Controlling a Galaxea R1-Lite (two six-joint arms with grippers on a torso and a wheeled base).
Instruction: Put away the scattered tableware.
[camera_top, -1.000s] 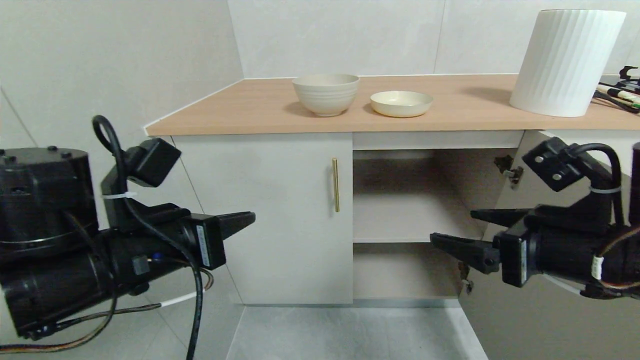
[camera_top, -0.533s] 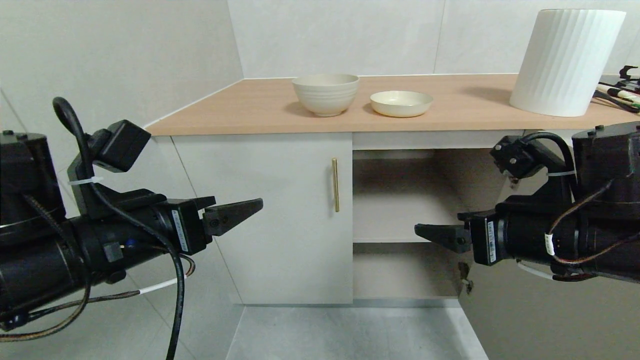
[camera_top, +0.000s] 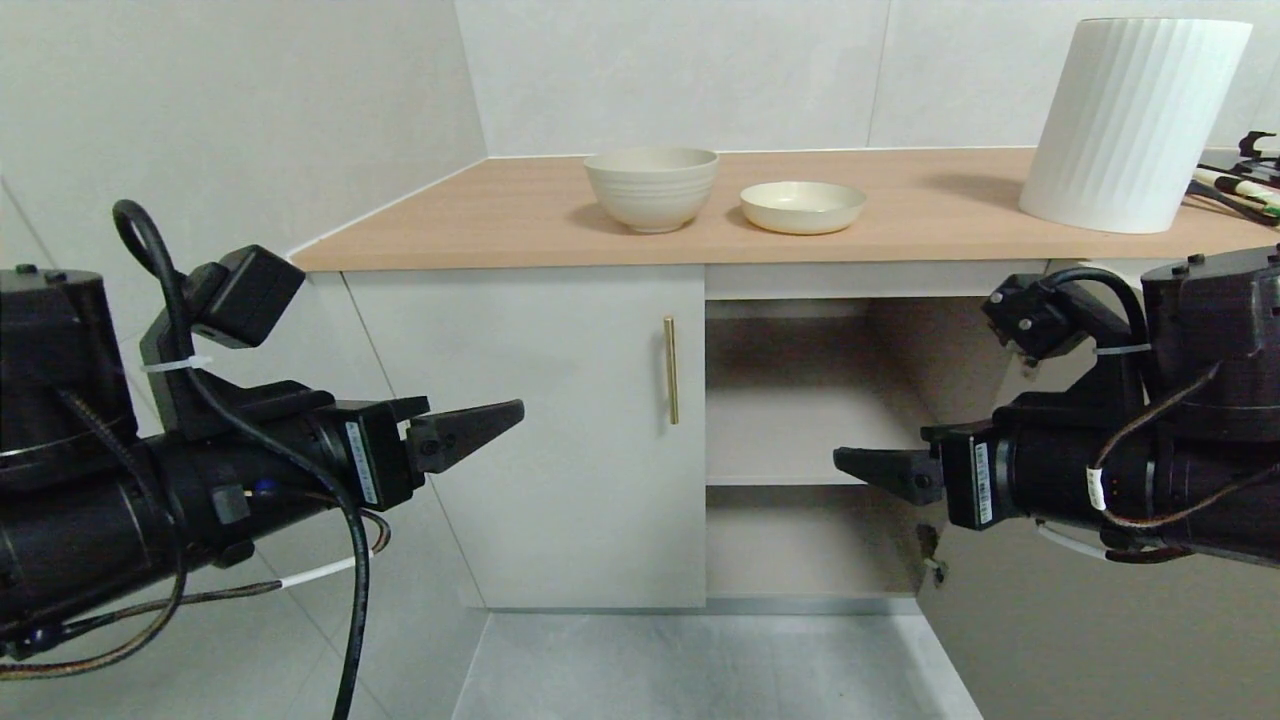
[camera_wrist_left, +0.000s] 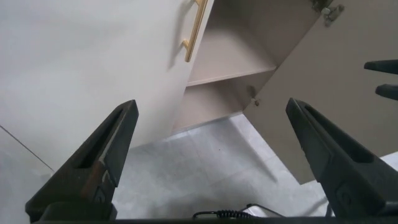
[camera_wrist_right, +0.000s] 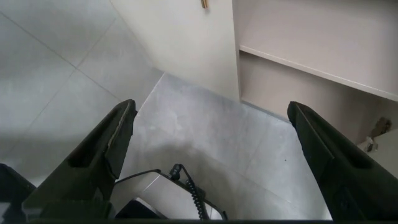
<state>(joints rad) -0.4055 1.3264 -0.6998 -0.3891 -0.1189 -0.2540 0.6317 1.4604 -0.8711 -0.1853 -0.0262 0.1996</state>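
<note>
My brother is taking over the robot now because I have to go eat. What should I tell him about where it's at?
The left tool is open and holds nothing; it sits low, in front of the shut left cupboard door.
The right tool is open and holds nothing; it sits in front of the open side of the cupboard.
The bowl and the dish stand side by side, not touching, on the counter.
Done: the right door is swung open, so the shelf can be reached.
Left: lift the bowl and the dish and set them inside, then probably shut the door.
</note>
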